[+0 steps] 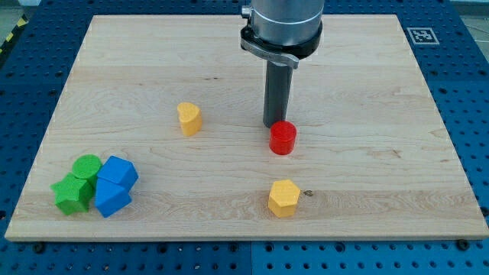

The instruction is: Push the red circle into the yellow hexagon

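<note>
The red circle [283, 137] is a short red cylinder near the middle of the wooden board [367, 92]. The yellow hexagon [283, 198] lies almost straight below it in the view, with a clear gap between them. My tip [273, 124] stands just above and slightly left of the red circle, touching or nearly touching its upper edge. The rod rises from there to the arm's grey body at the view's top.
A second yellow block [189, 118], heart-like in shape, sits left of my tip. At the view's lower left, two green blocks [79, 183] and two blue blocks [114, 186] are bunched together near the board's edge.
</note>
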{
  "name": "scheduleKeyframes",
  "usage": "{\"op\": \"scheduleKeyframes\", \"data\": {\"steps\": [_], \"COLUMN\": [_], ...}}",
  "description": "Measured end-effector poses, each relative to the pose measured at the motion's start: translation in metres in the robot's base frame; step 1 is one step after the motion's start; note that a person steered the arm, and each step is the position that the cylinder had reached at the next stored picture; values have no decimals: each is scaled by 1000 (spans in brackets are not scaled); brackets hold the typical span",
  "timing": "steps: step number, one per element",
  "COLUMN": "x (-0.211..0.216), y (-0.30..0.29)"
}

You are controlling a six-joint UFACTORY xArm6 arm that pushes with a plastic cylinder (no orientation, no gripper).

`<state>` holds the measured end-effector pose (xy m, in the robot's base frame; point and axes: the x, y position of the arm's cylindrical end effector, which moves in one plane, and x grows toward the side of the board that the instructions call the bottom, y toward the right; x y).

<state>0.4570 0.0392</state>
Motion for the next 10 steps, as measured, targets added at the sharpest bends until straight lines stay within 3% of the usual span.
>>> {"op": "scheduleKeyframes", "data": {"steps": [2, 8, 10], "x": [10, 32, 50], "y": [-36, 58, 66]}}
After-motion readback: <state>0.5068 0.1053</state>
